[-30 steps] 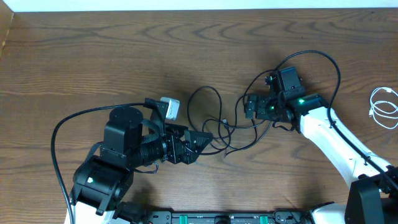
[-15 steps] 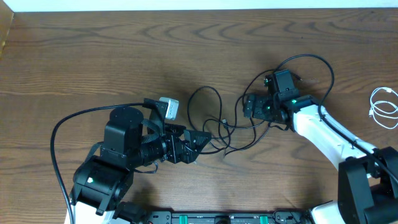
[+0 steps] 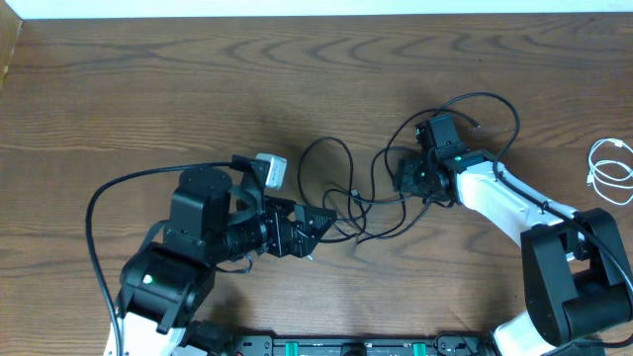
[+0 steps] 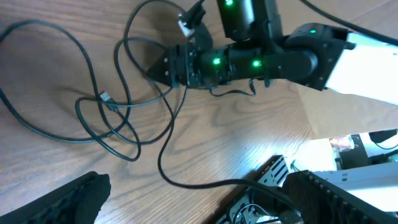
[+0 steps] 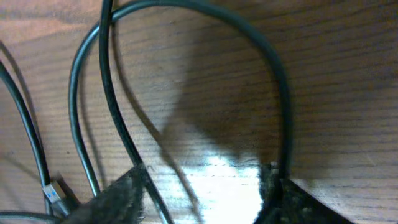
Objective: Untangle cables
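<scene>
The black cables (image 3: 341,193) lie tangled in loops at the table's middle, between my two grippers. A white cable (image 3: 608,170) is coiled apart at the far right. My left gripper (image 3: 318,222) points right at the tangle's lower left and stands wide open. In the left wrist view one black cable (image 4: 205,182) runs across the table between its fingers (image 4: 62,199), untouched. My right gripper (image 3: 401,176) is down on the tangle's right side. In the right wrist view a black cable loop (image 5: 205,15) arcs ahead of my right gripper (image 5: 205,193). One strand runs down beside each finger, with bare table between.
A thick black arm wire (image 3: 99,198) curves round the left arm's base. The left wrist's white camera block (image 3: 270,170) sits beside the tangle. A small plug (image 5: 56,193) lies left of the right gripper. An equipment rail (image 3: 356,346) lines the near edge.
My right gripper's jaws have narrowed and its arm has shifted slightly left, towards the tangle. The left arm and gripper have not moved.
</scene>
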`<state>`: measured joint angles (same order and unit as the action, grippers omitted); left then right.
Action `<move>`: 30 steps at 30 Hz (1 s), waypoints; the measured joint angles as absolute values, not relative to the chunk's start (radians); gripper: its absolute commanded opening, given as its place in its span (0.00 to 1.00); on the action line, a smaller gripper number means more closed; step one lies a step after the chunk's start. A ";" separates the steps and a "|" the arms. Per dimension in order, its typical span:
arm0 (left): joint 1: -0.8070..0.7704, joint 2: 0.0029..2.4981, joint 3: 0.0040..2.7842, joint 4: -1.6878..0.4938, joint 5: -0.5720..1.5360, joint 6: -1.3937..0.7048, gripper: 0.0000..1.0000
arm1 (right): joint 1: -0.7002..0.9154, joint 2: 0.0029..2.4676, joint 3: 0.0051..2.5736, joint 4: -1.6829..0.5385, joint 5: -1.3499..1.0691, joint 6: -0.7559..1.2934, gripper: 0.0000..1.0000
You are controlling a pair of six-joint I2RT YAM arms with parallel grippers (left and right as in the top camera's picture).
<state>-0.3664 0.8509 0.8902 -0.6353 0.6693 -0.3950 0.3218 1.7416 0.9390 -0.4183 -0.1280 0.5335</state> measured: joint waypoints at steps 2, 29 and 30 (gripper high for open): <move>-0.366 0.865 0.890 -0.644 0.669 -0.395 0.98 | 0.322 1.742 0.939 -0.411 -0.128 0.533 0.55; -0.366 0.909 0.890 -0.654 0.667 -0.395 0.98 | 0.300 1.704 0.896 -0.345 -0.190 0.579 0.33; -0.366 0.909 0.890 -0.654 0.667 -0.395 0.98 | 0.300 1.704 0.881 -0.328 -0.190 0.582 0.28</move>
<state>-0.3664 0.9092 0.8902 -0.6540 0.6666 -0.3950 0.2996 1.7039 0.8810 -0.3279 -0.1902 0.5823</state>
